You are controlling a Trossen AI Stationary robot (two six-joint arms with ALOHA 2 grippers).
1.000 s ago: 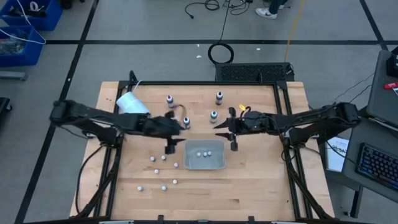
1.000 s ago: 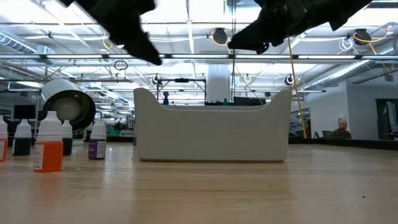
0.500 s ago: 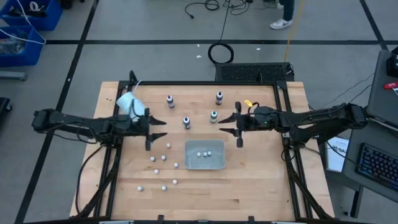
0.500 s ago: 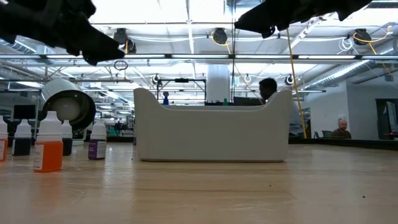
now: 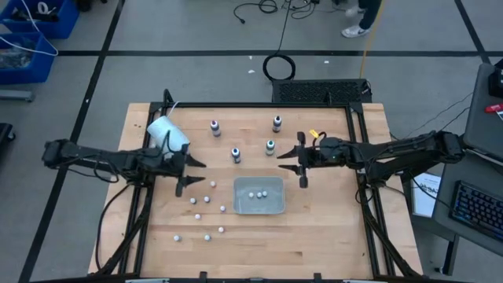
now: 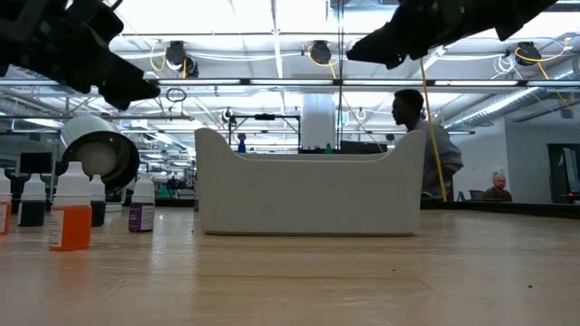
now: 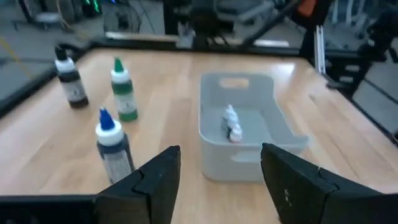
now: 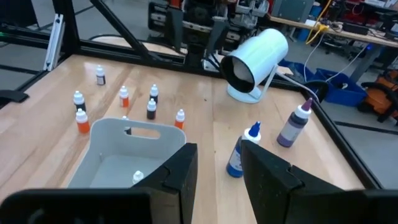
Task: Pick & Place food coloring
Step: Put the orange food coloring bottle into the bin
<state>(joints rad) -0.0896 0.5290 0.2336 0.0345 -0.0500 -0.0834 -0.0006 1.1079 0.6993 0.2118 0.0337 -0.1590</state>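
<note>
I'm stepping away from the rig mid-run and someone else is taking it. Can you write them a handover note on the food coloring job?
Left gripper: open, empty, raised over the table left of the bin.
Right gripper: open, empty, raised beyond the bin's right end.
Food coloring: eight small white-capped bottles stand upright on the table left of the bin.
Done: three small white-capped bottles are in the bin.
Left: pick and place the eight bottles still on the table.
</note>
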